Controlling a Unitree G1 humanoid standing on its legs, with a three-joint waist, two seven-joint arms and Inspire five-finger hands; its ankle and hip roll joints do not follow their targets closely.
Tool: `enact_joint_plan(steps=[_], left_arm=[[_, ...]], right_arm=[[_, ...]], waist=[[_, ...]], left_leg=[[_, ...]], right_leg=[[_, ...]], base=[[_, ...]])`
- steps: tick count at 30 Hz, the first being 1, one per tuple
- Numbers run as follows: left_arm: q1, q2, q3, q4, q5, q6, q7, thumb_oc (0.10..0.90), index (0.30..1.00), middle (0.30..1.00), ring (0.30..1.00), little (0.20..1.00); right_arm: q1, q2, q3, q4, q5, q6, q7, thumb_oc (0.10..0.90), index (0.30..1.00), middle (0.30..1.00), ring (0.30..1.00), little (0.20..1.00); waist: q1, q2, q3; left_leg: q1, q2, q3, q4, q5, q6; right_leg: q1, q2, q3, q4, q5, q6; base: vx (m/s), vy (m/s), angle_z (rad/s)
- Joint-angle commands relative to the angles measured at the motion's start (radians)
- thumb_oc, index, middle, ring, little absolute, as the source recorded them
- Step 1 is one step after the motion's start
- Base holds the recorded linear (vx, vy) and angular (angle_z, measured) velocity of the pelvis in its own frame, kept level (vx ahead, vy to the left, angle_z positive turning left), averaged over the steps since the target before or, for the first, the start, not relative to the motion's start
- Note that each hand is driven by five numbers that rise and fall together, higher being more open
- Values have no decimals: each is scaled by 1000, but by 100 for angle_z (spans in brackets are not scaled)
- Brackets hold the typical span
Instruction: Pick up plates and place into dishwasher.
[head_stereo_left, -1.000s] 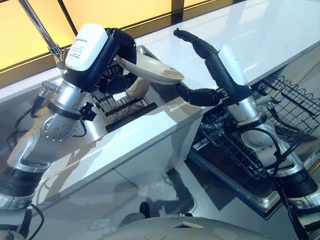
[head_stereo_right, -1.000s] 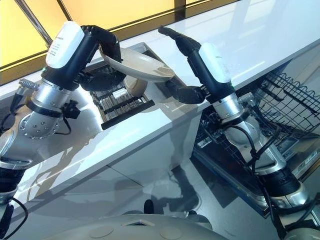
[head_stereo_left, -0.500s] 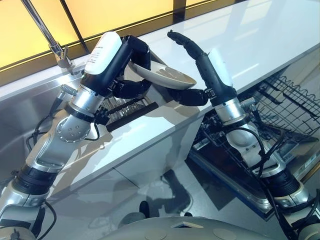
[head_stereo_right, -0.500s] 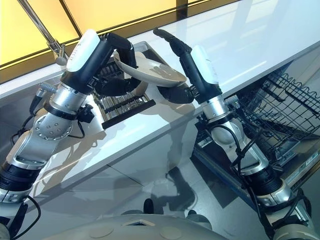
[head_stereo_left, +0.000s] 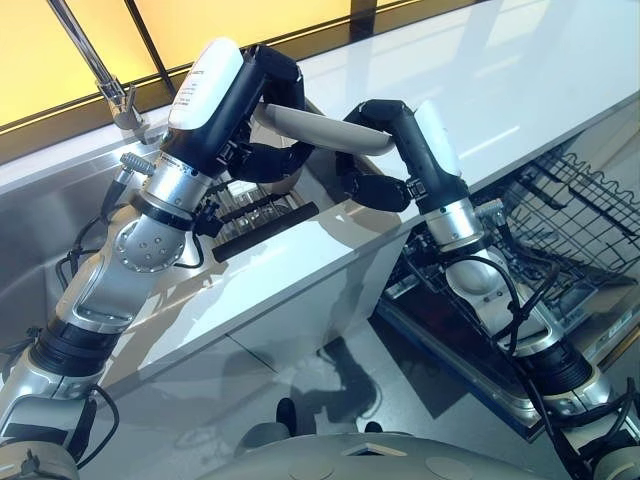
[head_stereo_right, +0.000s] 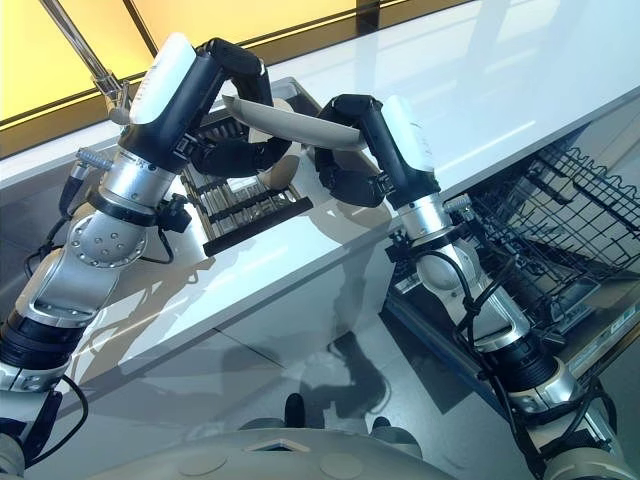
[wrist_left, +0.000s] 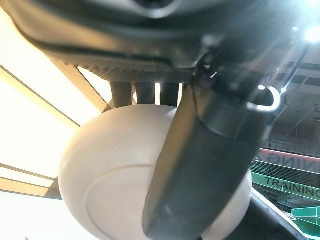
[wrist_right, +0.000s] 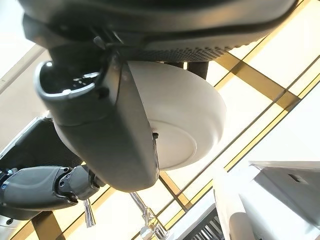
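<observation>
My left hand (head_stereo_left: 262, 112) and right hand (head_stereo_left: 385, 150) both clasp the cream plate (head_stereo_left: 312, 130), fingers curled over opposite rims, holding it steeply tilted above the counter (head_stereo_left: 300, 260) by the black rack (head_stereo_left: 255, 212).

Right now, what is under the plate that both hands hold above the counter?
Under the plate, held by the left hand and right hand, sits a dark drying rack with another pale dish. The left hand hides the rack's far part.
</observation>
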Motion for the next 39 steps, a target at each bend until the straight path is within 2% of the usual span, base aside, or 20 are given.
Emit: enact_joint_plan(steps=[1,2,7,17,22,27,30,39], left_arm=[[-80,10,79,-79,-14,-70,100,490,634,634,634,590],[-76,10,83,-78,-13,-67,109,800,900,900,900,900],[-60,2,98,-65,-16,-64,130,800,900,900,900,900],[-1,-2,160,-10,-12,3,169,800,900,900,900,900],[46,-7,190,28,-16,36,181,800,900,900,900,900],[106,-11,227,77,-17,48,188,800,900,900,900,900],[161,-7,261,118,-32,55,183,800,900,900,900,900],[261,-15,340,204,-38,66,166,800,900,900,900,900]], right_arm=[[-123,0,-84,-72,18,-71,-78,100,300,300,300,200],[-121,-1,-87,-70,16,-75,-82,100,300,300,300,200],[-116,-3,-108,-67,13,-85,-91,100,300,300,300,200],[-83,-19,-168,-60,-7,-120,-124,100,300,300,300,200],[-73,-33,-213,-52,-44,-142,-212,100,300,300,300,200],[-33,-52,-316,-37,-81,-165,-347,100,300,300,300,200],[27,-78,-424,-5,-93,-162,-428,100,300,300,300,200],[194,-110,-624,81,-105,-100,-504,100,300,300,300,200]], waist=[[7,-14,-78],[8,-14,-78],[8,-13,-78],[12,-12,-77],[14,-11,-73],[10,-10,-73],[2,-8,-72],[-27,-7,-70]], left_leg=[[50,-118,14,1,-129,54],[50,-118,13,1,-129,54],[53,-119,5,1,-130,53],[57,-118,-1,3,-129,52],[61,-119,-5,9,-132,56],[66,-118,-5,9,-134,57],[69,-117,-7,8,-136,59],[75,-113,-1,9,-139,65]], right_leg=[[-73,43,-12,57,22,45],[-73,43,-12,59,20,45],[-71,44,-13,61,18,44],[-66,44,-17,58,19,42],[-62,47,-9,59,16,38],[-57,51,-6,59,13,36],[-58,54,-3,62,11,38],[-64,61,26,67,12,38]], base=[[0,0,0],[0,0,0],[4,-3,2],[0,0,0],[0,0,0],[7,-3,0],[34,-22,2],[43,-28,-1]])
